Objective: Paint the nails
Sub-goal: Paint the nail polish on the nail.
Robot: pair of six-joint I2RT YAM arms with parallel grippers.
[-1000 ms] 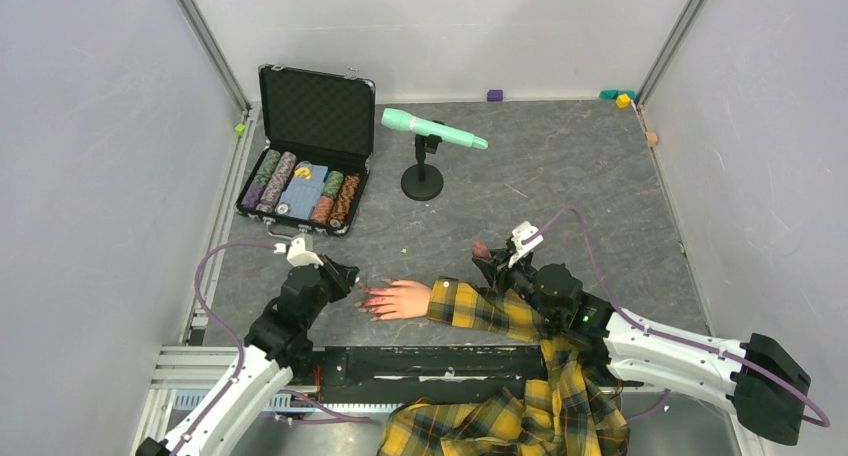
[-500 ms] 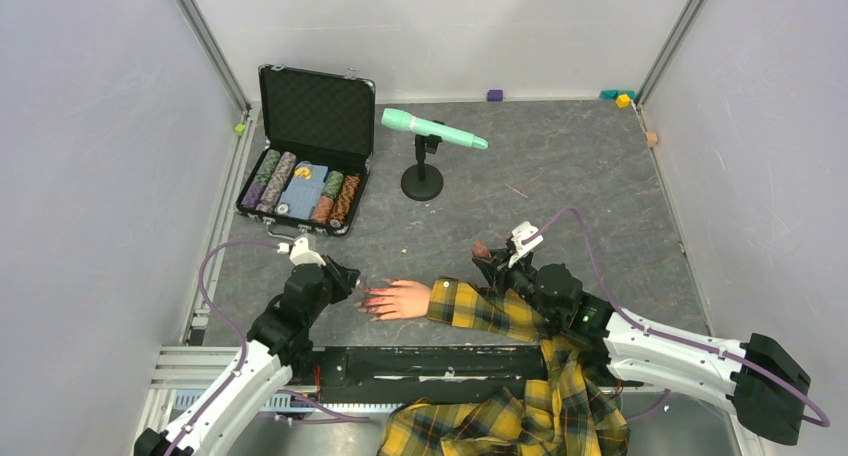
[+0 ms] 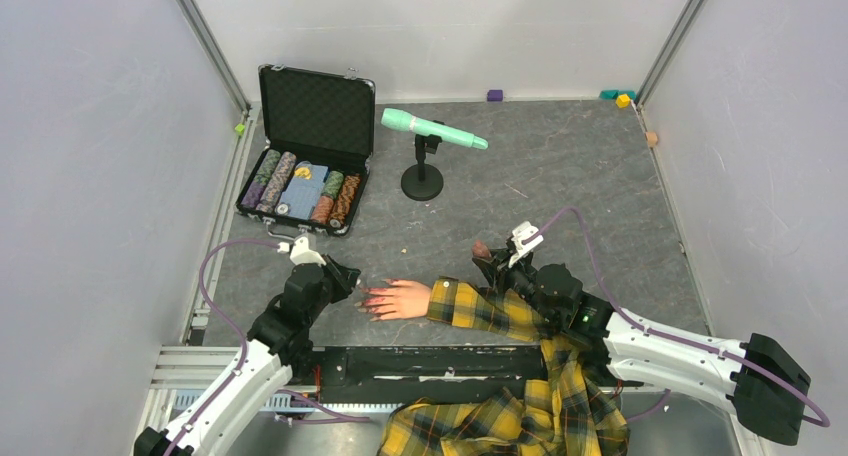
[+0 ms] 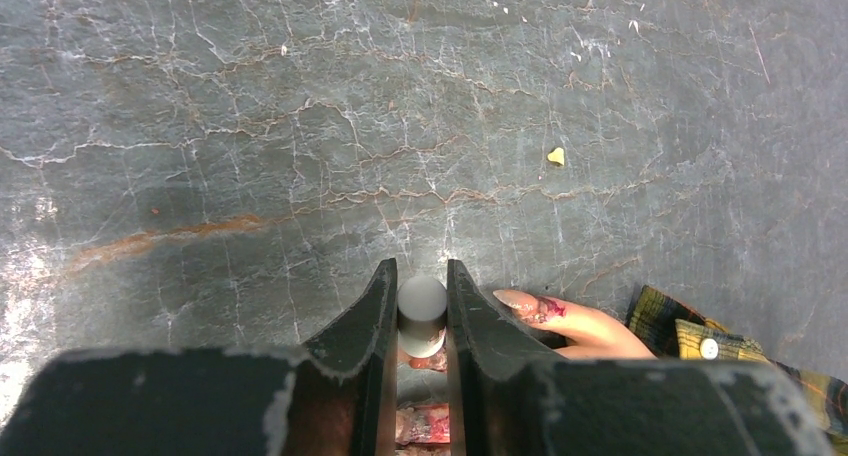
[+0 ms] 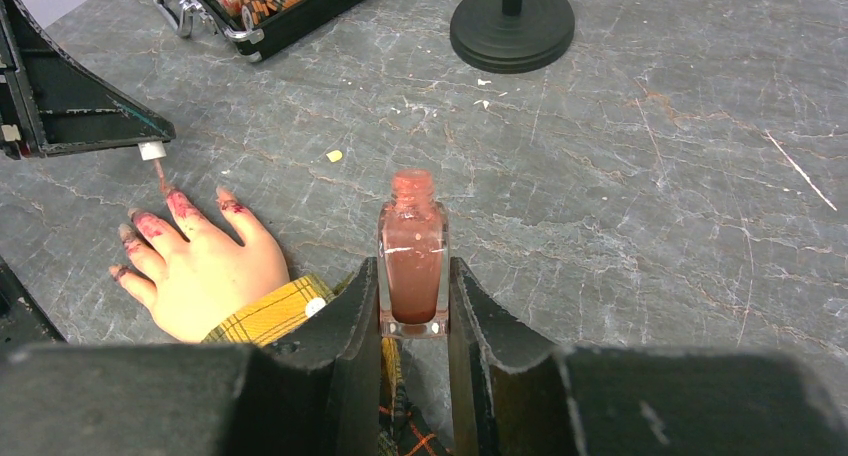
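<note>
Above the table, right gripper [image 5: 413, 281] clamps the small open glass bottle of reddish polish [image 5: 413, 261], upright — hold it level. To the left, left gripper [image 4: 421, 276] pinches the white-capped brush [image 4: 422, 311], bristles seemingly touching one of the glossy red-pink nails [image 5: 182, 204] on the pale peach mannequin hand [image 5: 210, 271], which lies flat on the table. Judgement: polish smears the skin — use lighter, shorter strokes, base to tip. Farther off, black round stand base [image 5: 512, 21], well apart.

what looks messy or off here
Red polish is smeared past the nails onto the skin of the hand, blotchy rather than neat. The open bottle has polish caked round its neck. A yellow crumb lies on the table.
</note>
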